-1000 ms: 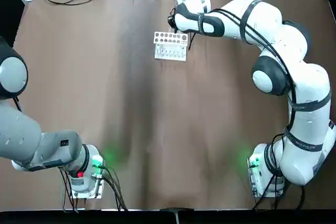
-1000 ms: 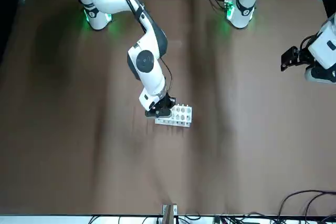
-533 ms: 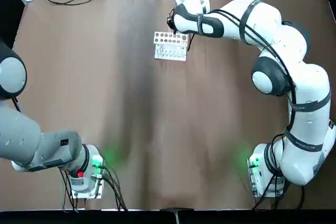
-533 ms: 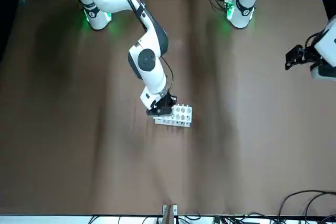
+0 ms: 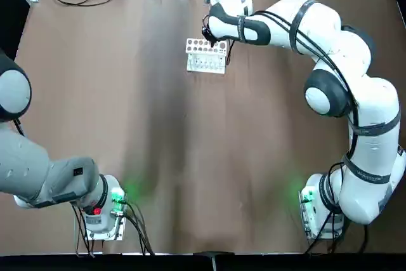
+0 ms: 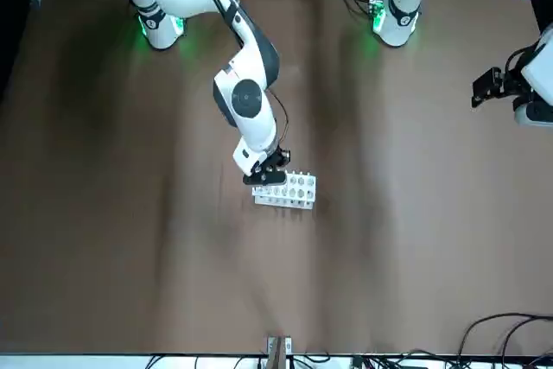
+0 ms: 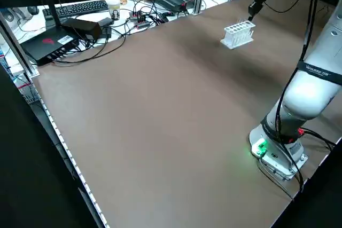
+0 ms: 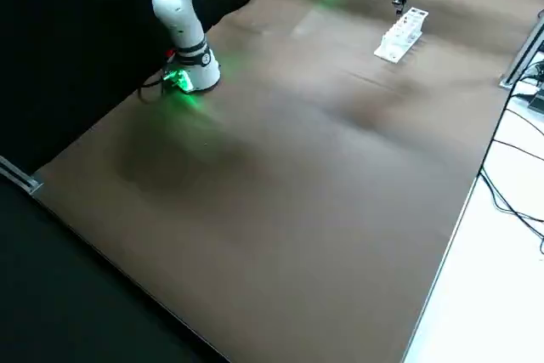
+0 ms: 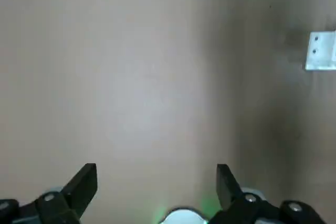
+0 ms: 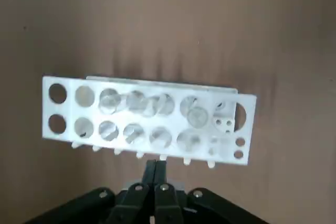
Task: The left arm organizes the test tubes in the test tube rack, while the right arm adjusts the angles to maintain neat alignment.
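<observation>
table (image 5: 158,157): matt brown, cloth-like surface | test tube rack (image 10: 144,119): white plastic, smooth | right arm (image 5: 330,49): glossy white shell | right gripper (image 10: 156,174): matt black

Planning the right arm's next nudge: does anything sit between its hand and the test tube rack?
Nothing visible does. The right hand, fingers shut, hovers right beside the test tube rack, with only bare table around them. The left hand is open and parked far off.
</observation>
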Controlling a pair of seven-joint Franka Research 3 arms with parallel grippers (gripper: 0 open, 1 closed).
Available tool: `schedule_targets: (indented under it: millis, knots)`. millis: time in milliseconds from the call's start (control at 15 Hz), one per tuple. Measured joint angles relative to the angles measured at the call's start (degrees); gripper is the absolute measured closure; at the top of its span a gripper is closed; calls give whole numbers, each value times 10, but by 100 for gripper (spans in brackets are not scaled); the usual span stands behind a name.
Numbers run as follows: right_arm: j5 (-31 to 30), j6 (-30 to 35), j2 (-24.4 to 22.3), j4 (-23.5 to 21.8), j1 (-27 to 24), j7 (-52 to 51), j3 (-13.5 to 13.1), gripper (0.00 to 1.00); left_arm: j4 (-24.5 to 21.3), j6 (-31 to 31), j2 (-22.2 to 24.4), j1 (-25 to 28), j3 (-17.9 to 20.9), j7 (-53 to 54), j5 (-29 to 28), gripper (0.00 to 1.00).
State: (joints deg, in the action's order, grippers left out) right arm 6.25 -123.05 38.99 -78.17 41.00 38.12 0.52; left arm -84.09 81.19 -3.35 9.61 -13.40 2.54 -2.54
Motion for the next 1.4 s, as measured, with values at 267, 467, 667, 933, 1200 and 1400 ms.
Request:
schedule_targets:
  millis: [267,467,667,933,1200,1400]
  knots:
    - [0,62,-42,11,-3,-11,-4,99,0,-26,0,-1,-3,0,0,0]
    - [0,124,-85,12,-29,-40,-10,99,0,-26,0,-4,-4,0,0,0]
    - [0,209,-127,12,-79,-101,-13,99,0,-27,0,-7,-4,0,0,0]
    - [0,325,-192,13,-175,-239,-17,99,-1,-27,0,-10,-5,0,0,0]
    - [-2,379,-249,13,-260,-298,-19,99,-1,-27,0,-10,-5,-4,0,0]
    - [-30,408,-299,-17,-289,-304,-18,95,-2,-27,0,-12,-5,-80,0,0]
